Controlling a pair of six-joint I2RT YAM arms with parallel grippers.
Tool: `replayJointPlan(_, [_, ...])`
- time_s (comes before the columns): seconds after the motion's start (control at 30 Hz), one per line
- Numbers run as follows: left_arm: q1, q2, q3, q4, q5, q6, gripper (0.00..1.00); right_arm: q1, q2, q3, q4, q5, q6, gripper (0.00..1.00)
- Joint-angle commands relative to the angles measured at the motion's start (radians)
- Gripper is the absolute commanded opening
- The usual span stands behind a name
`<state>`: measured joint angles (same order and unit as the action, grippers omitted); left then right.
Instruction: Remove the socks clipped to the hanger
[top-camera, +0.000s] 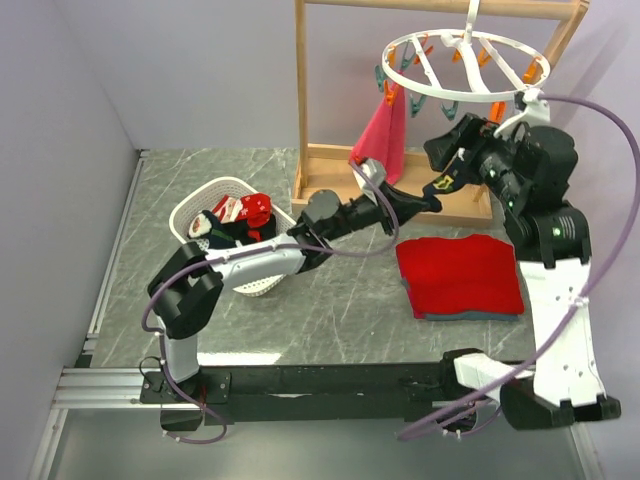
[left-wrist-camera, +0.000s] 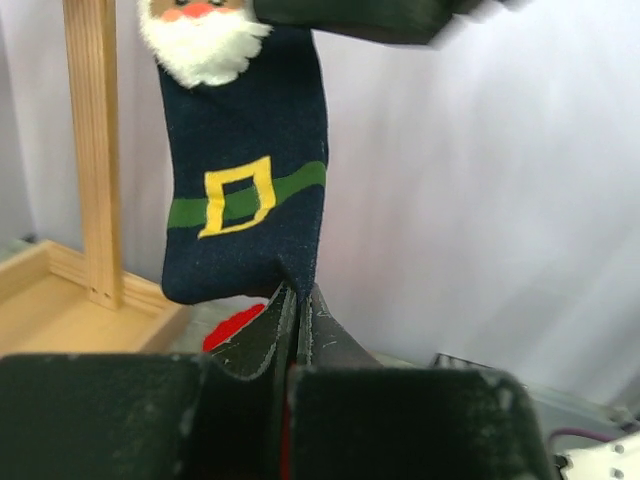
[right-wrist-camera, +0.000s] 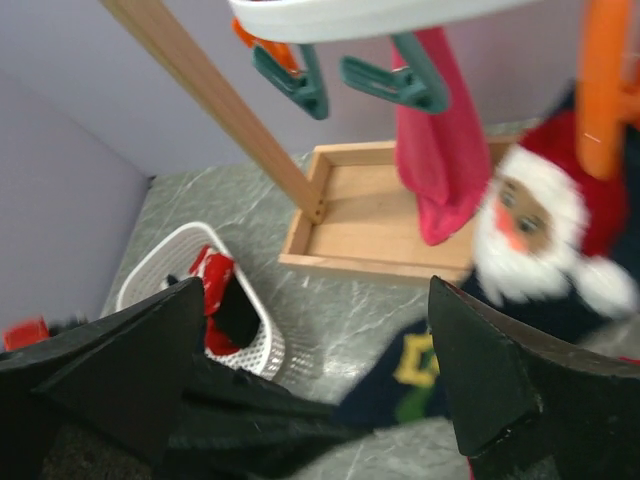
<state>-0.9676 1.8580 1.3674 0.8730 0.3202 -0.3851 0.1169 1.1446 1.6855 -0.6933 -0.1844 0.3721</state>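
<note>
The white hanger ring (top-camera: 468, 62) hangs from the wooden rack, with orange and teal clips. A navy Santa sock (left-wrist-camera: 245, 200) with a green belt and yellow buckle hangs below an orange clip (right-wrist-camera: 605, 80); it also shows in the right wrist view (right-wrist-camera: 540, 240). My left gripper (left-wrist-camera: 297, 295) is shut on the sock's lower edge, and it also shows in the top view (top-camera: 432, 200). My right gripper (right-wrist-camera: 320, 370) is open wide and empty, close beside the sock's top, just under the ring (top-camera: 455, 145). Other socks (top-camera: 240, 215) lie in the white basket (top-camera: 200, 205).
A pink towel (top-camera: 382, 135) hangs from the ring at the left. The wooden rack frame (top-camera: 300, 90) and its base tray (right-wrist-camera: 390, 225) stand behind. A folded red cloth (top-camera: 460, 275) lies on the table under the arms. Empty teal clips (right-wrist-camera: 400, 85) dangle near the right gripper.
</note>
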Motion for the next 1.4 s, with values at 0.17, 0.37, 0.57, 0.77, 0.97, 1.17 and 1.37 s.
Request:
replayJointPlan(0.17, [0.118, -0.077, 0.033, -0.068, 0.201, -0.261, 0.01, 0.03, -0.123, -0.057, 0.001, 0.321, -0.075, 1.0])
replayJointPlan(0.37, [0.153, -0.098, 0.039, -0.091, 0.233, -0.294, 0.01, 0.014, 0.03, 0.101, -0.052, 0.411, -0.105, 1.0])
replayJointPlan(0.57, [0.165, -0.123, 0.033, -0.1, 0.249, -0.304, 0.01, -0.18, 0.141, 0.224, -0.043, 0.131, -0.079, 0.95])
replayJointPlan(0.77, [0.168, -0.131, 0.032, -0.121, 0.264, -0.311, 0.01, -0.227, 0.123, 0.115, 0.136, -0.078, -0.09, 0.86])
replayJointPlan(0.97, [0.17, -0.115, 0.042, -0.114, 0.286, -0.345, 0.01, -0.229, 0.129, 0.111, 0.169, -0.076, -0.105, 0.75])
replayJointPlan(1.17, [0.168, -0.111, 0.053, -0.123, 0.296, -0.363, 0.01, -0.23, 0.152, 0.148, 0.144, -0.029, -0.131, 0.61])
replayJointPlan(1.37, [0.168, -0.118, 0.055, -0.137, 0.306, -0.373, 0.01, -0.229, 0.172, 0.163, 0.149, -0.027, -0.134, 0.56])
